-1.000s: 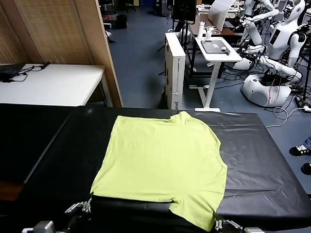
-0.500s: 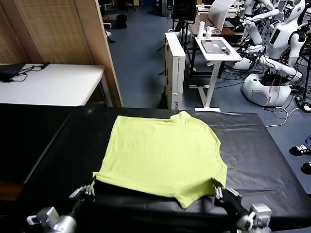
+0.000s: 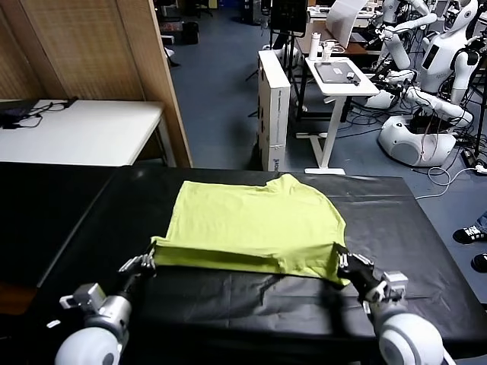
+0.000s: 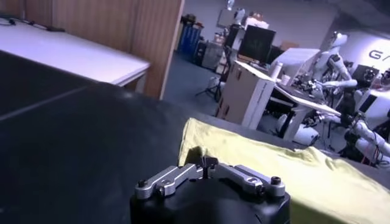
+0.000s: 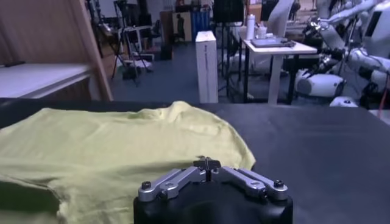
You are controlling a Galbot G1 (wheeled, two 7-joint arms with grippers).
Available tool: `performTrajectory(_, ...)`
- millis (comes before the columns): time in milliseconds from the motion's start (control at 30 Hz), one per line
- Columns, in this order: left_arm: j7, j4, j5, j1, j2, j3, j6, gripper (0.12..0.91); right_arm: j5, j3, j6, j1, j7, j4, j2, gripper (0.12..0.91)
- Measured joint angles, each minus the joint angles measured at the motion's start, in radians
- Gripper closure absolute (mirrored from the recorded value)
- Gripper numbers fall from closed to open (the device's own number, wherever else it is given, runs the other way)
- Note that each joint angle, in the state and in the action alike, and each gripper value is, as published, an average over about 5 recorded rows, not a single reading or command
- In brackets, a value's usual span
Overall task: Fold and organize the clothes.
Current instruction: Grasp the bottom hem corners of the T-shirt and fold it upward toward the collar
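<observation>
T-shirt (image 3: 255, 224): lime yellow-green, lying in the middle of the black table (image 3: 76, 228); its near side is lifted and carried toward the far side, so the near part looks doubled over.
Left gripper (image 3: 141, 264): at the shirt's near left corner, fingers pinched narrow on the fabric edge.
Right gripper (image 3: 348, 266): at the shirt's near right corner, fingers closed on the cloth there.
Handling: I'd judge it light, thin and floppy, apt to sag between the two holds and wrinkle. The corners are the sensible grip, kept level so the fold lands straight.
Head view: shows both corners and the whole fold line at once.
Left wrist view: shows the raised corner and the shirt's edge beyond the fingers.
Right wrist view: shows the top surface's soft ripples and a sleeve at the far side.
</observation>
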Motion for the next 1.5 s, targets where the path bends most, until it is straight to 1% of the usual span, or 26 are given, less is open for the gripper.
performTrajectory(267, -0.001, 0.059, 0.0, -0.053, 0.023, 0.014, 0.001, 0.883, -0.009, -0.016, -0.002, 0.029, 0.001, -0.038, 0.006, 0.886)
performTrajectory(500, -0.002, 0.1, 0.0, -0.084, 0.029, 0.026, 0.001, 0.883, -0.017, -0.018, -0.005, 0.038, 0.003, -0.061, 0.009, 0.886)
performTrajectory(1167, 0.0, 0.176, -0.001, -0.159, 0.053, 0.077, 0.003, 0.883, -0.02, -0.016, -0.011, 0.044, 0.006, -0.089, 0.019, 0.886)
performTrajectory(1367, 0.0, 0.197, -0.002, -0.181, 0.059, 0.088, 0.002, 0.883, -0.007, -0.009, -0.03, 0.041, 0.004, -0.084, 0.017, 0.885)
performTrajectory(1400, 0.001, 0.202, -0.002, -0.184, 0.06, 0.089, 0.002, 0.883, -0.003, -0.006, -0.035, 0.039, 0.003, -0.079, 0.015, 0.873)
performTrajectory(1433, 0.001, 0.205, -0.002, -0.186, 0.061, 0.09, 0.003, 0.883, 0.002, -0.002, -0.041, 0.036, 0.001, -0.074, 0.012, 0.842)
performTrajectory(1500, 0.001, 0.211, -0.003, -0.19, 0.061, 0.091, 0.006, 0.883, 0.011, 0.006, -0.051, 0.028, -0.002, -0.059, 0.004, 0.743)
